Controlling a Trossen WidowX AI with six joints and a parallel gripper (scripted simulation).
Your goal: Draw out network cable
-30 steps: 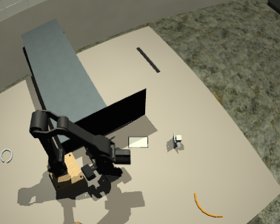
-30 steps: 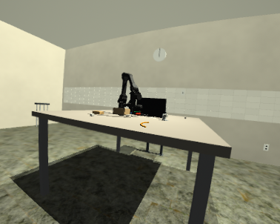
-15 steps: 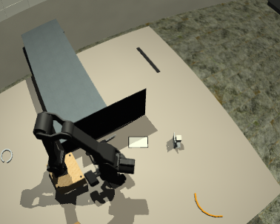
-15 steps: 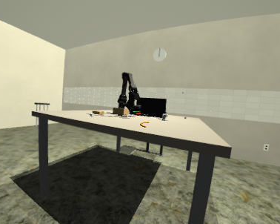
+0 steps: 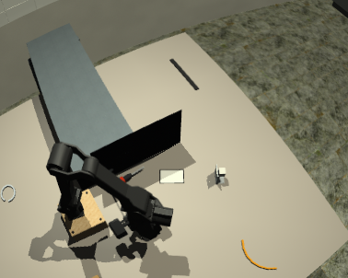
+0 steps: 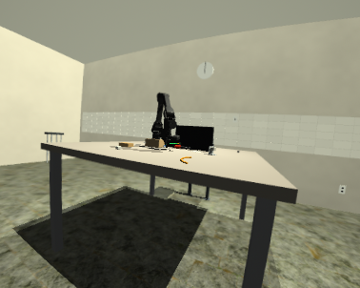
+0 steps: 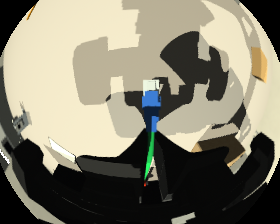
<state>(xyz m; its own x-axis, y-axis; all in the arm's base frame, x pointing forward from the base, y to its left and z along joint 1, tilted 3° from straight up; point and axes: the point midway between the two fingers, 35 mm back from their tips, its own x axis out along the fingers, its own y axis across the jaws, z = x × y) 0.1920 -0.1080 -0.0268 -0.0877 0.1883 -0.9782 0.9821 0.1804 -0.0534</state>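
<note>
Hand (image 7: 149,137) clamped on cable (image 7: 149,152) (behind blue plug (image 7: 151,99)).

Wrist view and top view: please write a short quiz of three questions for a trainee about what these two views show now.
1. Wrist view: which colour is the plug at the end of the green cable held in the gripper? A red, B blue, C yellow.
2. True or false: in the top view, the orange curved strip lies on the white rectangle.
3. Top view: what small thing lies near the left edge of the table?
Key: 1 B. 2 False; the strip lies apart from it, toward the table's lower right. 3 A grey ring.
</note>
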